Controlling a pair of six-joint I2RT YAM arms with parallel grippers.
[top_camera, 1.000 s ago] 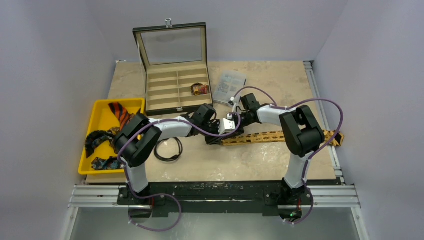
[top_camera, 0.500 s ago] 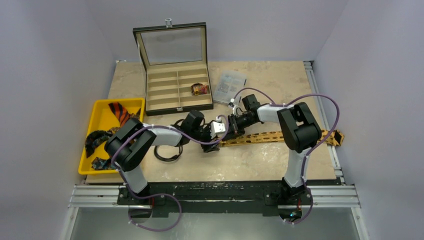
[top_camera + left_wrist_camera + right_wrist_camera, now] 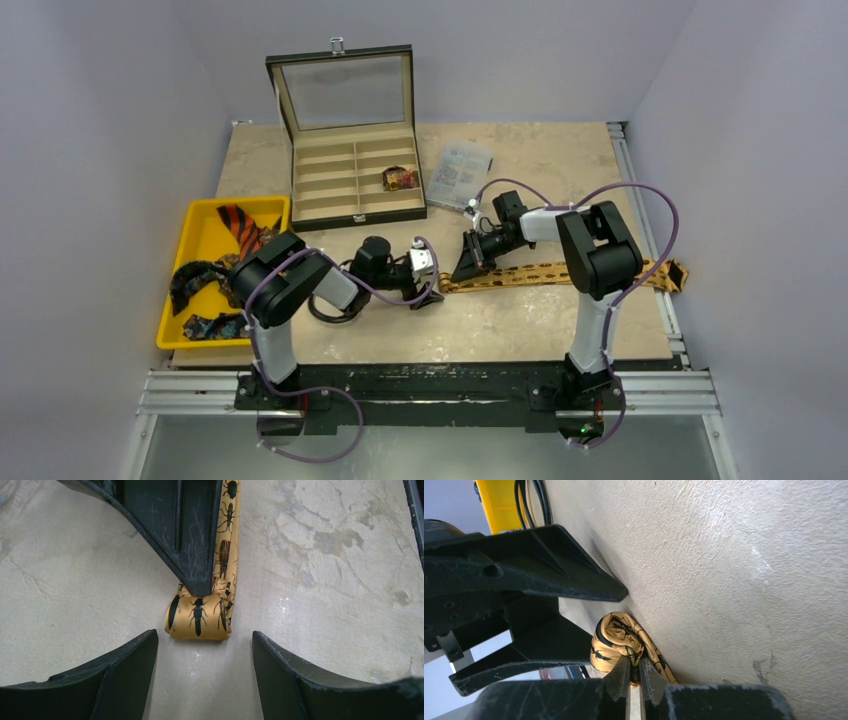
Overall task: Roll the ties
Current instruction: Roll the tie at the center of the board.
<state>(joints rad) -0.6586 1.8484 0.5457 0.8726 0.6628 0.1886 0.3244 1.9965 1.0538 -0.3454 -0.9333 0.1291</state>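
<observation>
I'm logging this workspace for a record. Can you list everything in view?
tan-gold tie: 1, gold with dark bugs, across the table, left end rolled
striped tie: 1, orange-black, in tray
dark ties: 2, multicoloured, in tray
rolled tie: 1, multicoloured, in box compartment
tray: 1, yellow, table's left edge
box: 1, dark, lid open, far side
packet: 1, clear, right of box
cable loop: 1, black, by left arm
left gripper: 1, black, open, facing the roll
right gripper: 1, black, shut on tan-gold tie

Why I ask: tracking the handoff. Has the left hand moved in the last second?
Yes. The left hand turned and opened its fingers wider, almost in place.
</observation>
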